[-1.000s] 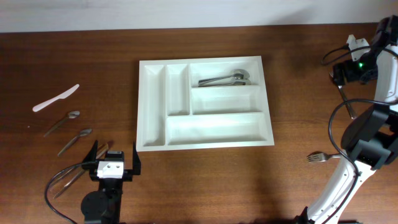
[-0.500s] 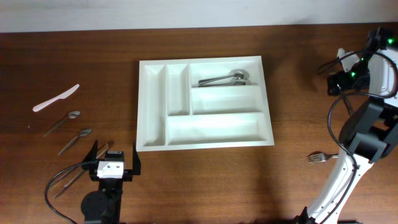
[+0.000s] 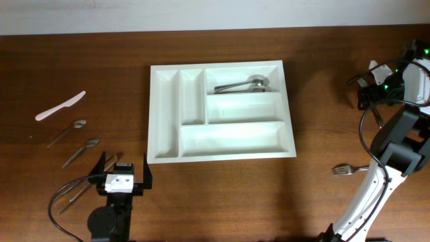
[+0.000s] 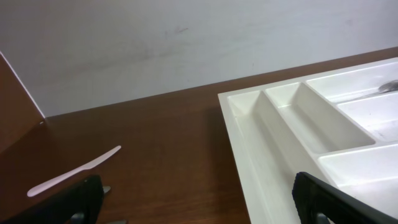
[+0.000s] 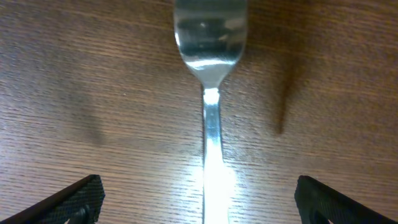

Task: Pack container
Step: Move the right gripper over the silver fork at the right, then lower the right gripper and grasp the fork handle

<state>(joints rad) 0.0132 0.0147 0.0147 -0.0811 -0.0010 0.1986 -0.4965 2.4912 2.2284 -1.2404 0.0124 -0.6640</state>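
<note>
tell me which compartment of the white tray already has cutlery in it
The top long horizontal compartment of the container, uppermost in the overhead view on the right side: metal cutlery lies in it. The other four compartments hold nothing.

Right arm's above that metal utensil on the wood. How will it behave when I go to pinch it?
The utensil looks like rigid polished metal, so probably stiff but slippery. It lies flat on the table, so the thin handle may skid or pivot rather than lift cleanly.
</note>
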